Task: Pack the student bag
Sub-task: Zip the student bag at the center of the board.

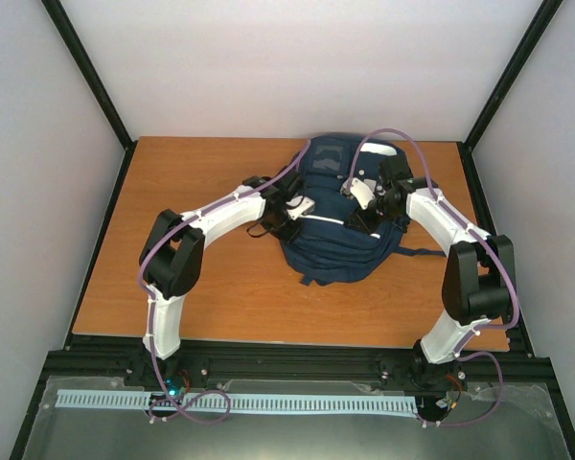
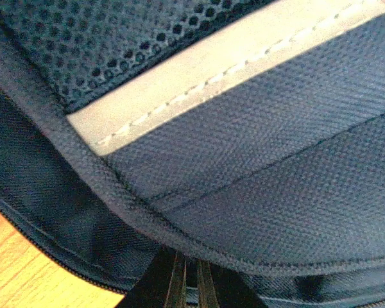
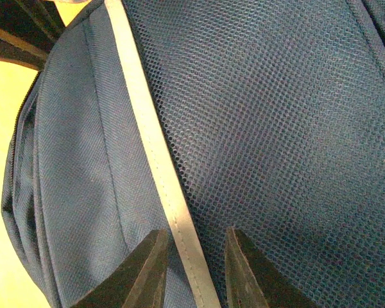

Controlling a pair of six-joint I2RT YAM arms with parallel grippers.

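Top view: one rounded navy blue woven-fabric backpack lies on the far middle of the orange wood-grain tabletop, with the left claw at its left flank and the right claw on its upper right. Left wrist view: coarse weave, one honeycomb mesh panel, one pale grey stitched stripe and one corded piping edge fill the frame; the left claw is pinching. Right wrist view: the right claw stands spread, its two dark wedge-shaped fingers straddling one stripe between mesh and plain weave.
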